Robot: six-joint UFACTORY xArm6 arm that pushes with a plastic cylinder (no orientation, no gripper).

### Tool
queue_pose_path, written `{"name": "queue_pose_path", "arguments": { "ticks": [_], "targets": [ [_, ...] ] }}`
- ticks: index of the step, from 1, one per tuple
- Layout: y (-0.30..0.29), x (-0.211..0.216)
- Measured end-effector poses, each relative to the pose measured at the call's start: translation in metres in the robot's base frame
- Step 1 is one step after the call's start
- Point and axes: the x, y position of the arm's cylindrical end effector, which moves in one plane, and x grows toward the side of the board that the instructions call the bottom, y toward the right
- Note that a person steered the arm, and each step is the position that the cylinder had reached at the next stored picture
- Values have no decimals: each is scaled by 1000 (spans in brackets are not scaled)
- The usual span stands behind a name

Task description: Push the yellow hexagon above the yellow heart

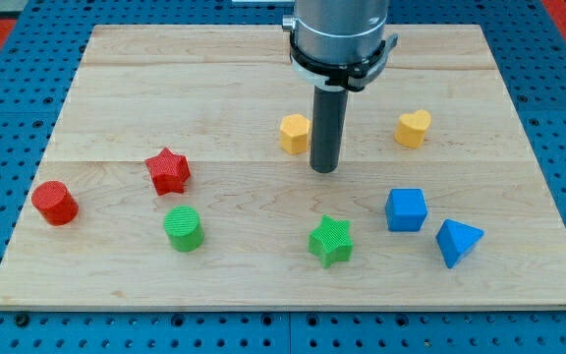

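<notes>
The yellow hexagon (295, 133) lies near the middle of the wooden board. The yellow heart (413, 128) lies to the view's right of it, at about the same height in the view. My tip (324, 168) rests on the board just to the right of the hexagon and slightly below it, very close to its right side. The heart is well to the tip's right. The rod hangs from the arm's grey body at the view's top.
A red star (168, 171) and a red cylinder (55, 203) lie at the left. A green cylinder (183, 228) and a green star (331, 241) lie lower down. A blue cube (406, 209) and a blue triangle (457, 242) lie at the lower right.
</notes>
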Motion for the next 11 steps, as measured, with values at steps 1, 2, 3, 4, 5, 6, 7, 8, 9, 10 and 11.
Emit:
{"name": "queue_pose_path", "arguments": {
  "ticks": [1,2,3,4,5,6,7,8,9,10,11],
  "targets": [
    [-20,-6],
    [-67,-5],
    [-73,-18],
    [-42,-32],
    [-38,-45],
    [-38,-52],
    [-37,-59],
    [-20,-61],
    [-3,-61],
    [7,-77],
    [13,-90]
  ]
}}
